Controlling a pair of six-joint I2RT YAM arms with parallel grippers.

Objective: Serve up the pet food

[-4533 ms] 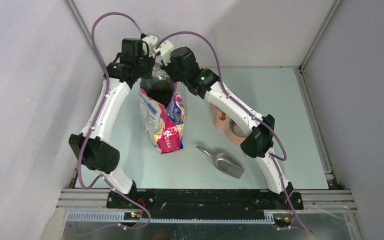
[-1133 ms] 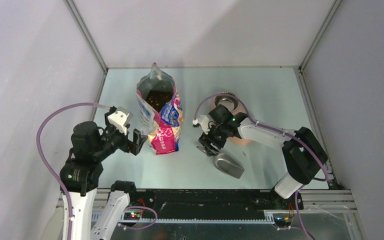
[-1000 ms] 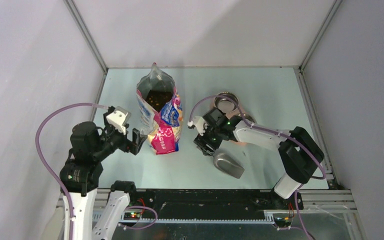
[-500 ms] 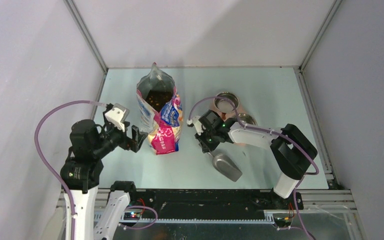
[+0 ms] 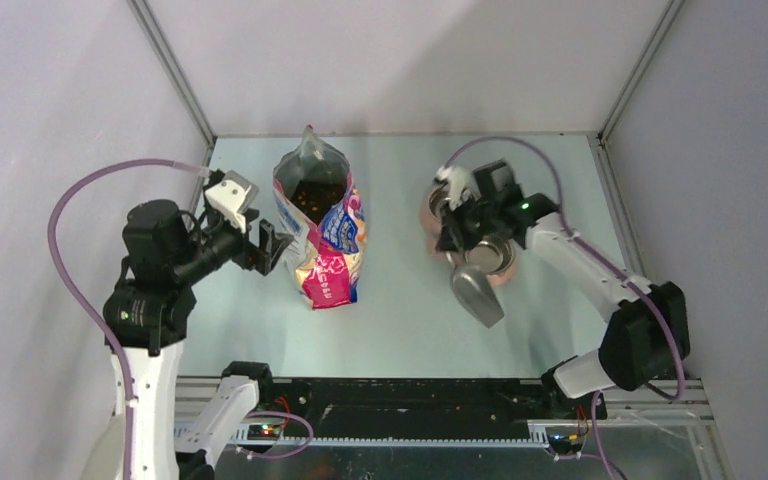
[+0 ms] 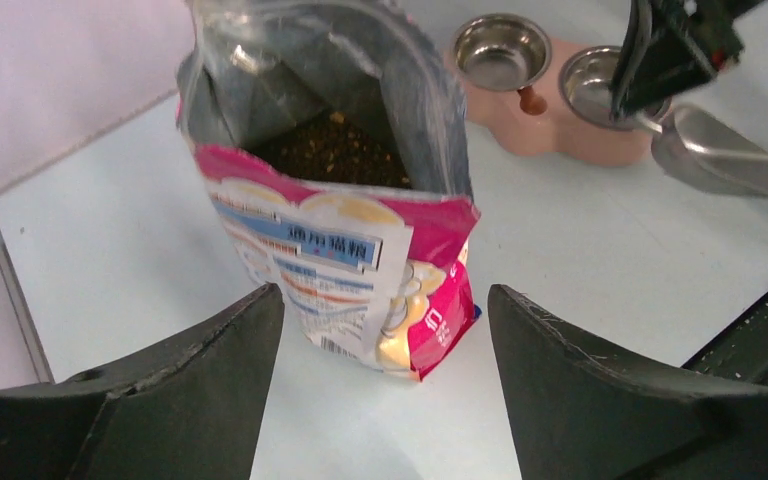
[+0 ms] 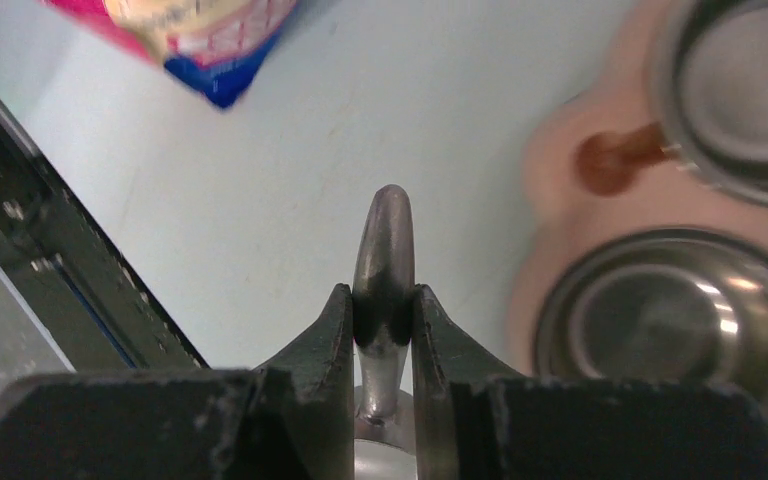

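Observation:
The pet food [image 5: 317, 198] shows as dark brown kibble inside the open top of an upright printed bag [image 5: 325, 250]; it also shows in the left wrist view, pet food [image 6: 335, 150] in the bag [image 6: 360, 250]. My left gripper [image 5: 270, 246] [image 6: 383, 300] is open just left of the bag and holds nothing. My right gripper [image 5: 457, 232] [image 7: 384, 305] is shut on the handle of a grey metal scoop [image 7: 384, 245]. The scoop's bowl [image 5: 478, 293] hangs in the air, tilted down, by the near side of the feeder. The scoop [image 6: 720, 155] looks empty.
A pink feeder [image 5: 438, 248] [image 7: 560, 170] with two steel bowls stands right of the bag: a far bowl [image 6: 501, 50] and a near bowl [image 5: 495, 258] [image 7: 660, 320]. The black front rail [image 5: 410, 392] runs along the near edge. Grey walls enclose the table.
My right gripper closed on the scoop's handle, lifted it off the table and carried it back and right over the feeder. My left gripper moved up closer to the bag.

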